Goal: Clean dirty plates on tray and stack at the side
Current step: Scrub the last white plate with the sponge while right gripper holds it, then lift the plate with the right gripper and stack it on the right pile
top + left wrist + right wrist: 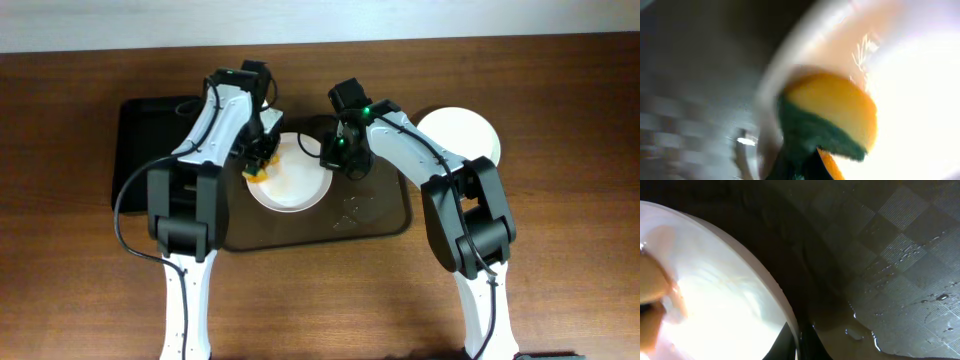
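Yellow-green sponge (830, 120) pinched in left fingers (258, 163), pressed on white plate (292, 185), right fingers (333, 153) clamping its rim

Smeared plate (292, 186): white, flat, between left gripper (257, 166) and right gripper (334, 152).
Second plate (460, 132): outboard of right gripper.
Tray (375, 216): brown, beneath both.

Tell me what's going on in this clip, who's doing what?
The left tool holds a yellow-and-green sponge pressed onto the left side of a round white plate, which sits on the large dark brown rectangular tray. The right tool grips that plate's right rim, apparently steadying it. Faint orange smears show on the plate near the sponge. A second round white plate lies off the tray on the wooden table to the right and looks clean from overhead.
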Available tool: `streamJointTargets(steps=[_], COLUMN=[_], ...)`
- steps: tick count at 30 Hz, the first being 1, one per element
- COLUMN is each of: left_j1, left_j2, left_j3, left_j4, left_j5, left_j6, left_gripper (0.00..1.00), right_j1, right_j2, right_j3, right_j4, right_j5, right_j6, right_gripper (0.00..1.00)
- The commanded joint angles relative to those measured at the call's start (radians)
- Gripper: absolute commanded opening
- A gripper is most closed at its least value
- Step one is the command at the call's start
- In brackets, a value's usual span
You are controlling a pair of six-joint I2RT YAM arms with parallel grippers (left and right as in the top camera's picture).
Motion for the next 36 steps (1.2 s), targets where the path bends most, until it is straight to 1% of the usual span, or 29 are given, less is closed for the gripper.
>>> streamJointTargets(steps=[1, 2, 5, 6, 7, 9, 12, 13, 15, 18, 20, 22, 23, 28, 30, 31, 33, 36], left_j1=[0.011, 0.015, 0.04, 0.061, 0.076, 0.123, 0.185, 0.205, 0.223, 0.23, 0.226, 0.222, 0.221, 0.221, 0.221, 0.221, 0.219, 0.216], left_j2=[0.071, 0.071, 0.071, 0.071, 0.071, 0.071, 0.071, 0.071, 0.071, 0.071, 0.071, 0.071, 0.071, 0.071, 0.071, 0.071, 0.071, 0.071], left_j3=[0.016, 0.038, 0.168, 0.256, 0.306, 0.419, 0.503, 0.505, 0.505, 0.505, 0.505, 0.504, 0.504, 0.503, 0.503, 0.503, 0.503, 0.503], left_j4=[-0.074, -0.081, -0.119, -0.137, -0.143, -0.132, -0.09, -0.082, -0.092, -0.097, -0.097, -0.096, -0.097, -0.103, -0.105, -0.105, -0.104, -0.105], left_j5=[0.177, 0.197, 0.315, 0.4, 0.45, 0.536, 0.542, 0.542, 0.541, 0.541, 0.537, 0.536, 0.517, 0.514, 0.514, 0.514, 0.514, 0.514], left_j6=[0.176, 0.176, 0.175, 0.175, 0.174, 0.118, -0.019, -0.044, -0.043, -0.043, -0.043, -0.043, -0.043, -0.043, -0.043, -0.043, -0.043, -0.043], left_gripper=[0.0, 0.0, 0.0, 0.0, 0.0, 0.0, 0.0, 0.0, 0.0, 0.0, 0.0, 0.0, 0.0, 0.0, 0.0, 0.0, 0.0, 0.0], right_j1=[-0.022, -0.022, -0.023, -0.023, -0.023, -0.024, -0.024, -0.024, -0.024, -0.011, 0.016, 0.073, 0.132, 0.355, 0.412, 0.435, 0.462, 0.468], right_j2=[0.028, 0.028, 0.028, 0.028, 0.028, 0.027, 0.002, -0.034, -0.103, -0.239, -0.327, -0.405, -0.441, -0.453, -0.453, -0.453, -0.453, -0.453], right_j3=[-0.021, -0.021, -0.02, -0.02, -0.021, -0.019, -0.011, -0.011, -0.011, -0.011, -0.011, -0.011, -0.011, -0.011, -0.011, -0.011, -0.011, -0.011], right_j4=[-0.008, -0.008, -0.008, -0.009, -0.008, -0.007, -0.011, -0.017, -0.035, -0.096, -0.141, -0.188, -0.216, -0.241, -0.231, -0.229, -0.23, -0.23], right_j5=[0.077, 0.077, 0.077, 0.076, 0.073, 0.051, 0.024, 0.025, 0.053, 0.238, 0.415, 0.644, 0.826, 1.381, 1.543, 1.608, 1.668, 1.667], right_j6=[0.028, 0.028, 0.028, 0.028, 0.028, 0.012, -0.064, -0.114, -0.163, -0.204, -0.22, -0.219, -0.219, -0.215, -0.214, -0.215, -0.215, -0.215], right_gripper=[0.04, 0.04, 0.04, 0.04, 0.04, 0.04, 0.04, 0.04, 0.04, 0.04, 0.04, 0.04, 0.04, 0.04, 0.04, 0.04, 0.04, 0.04])
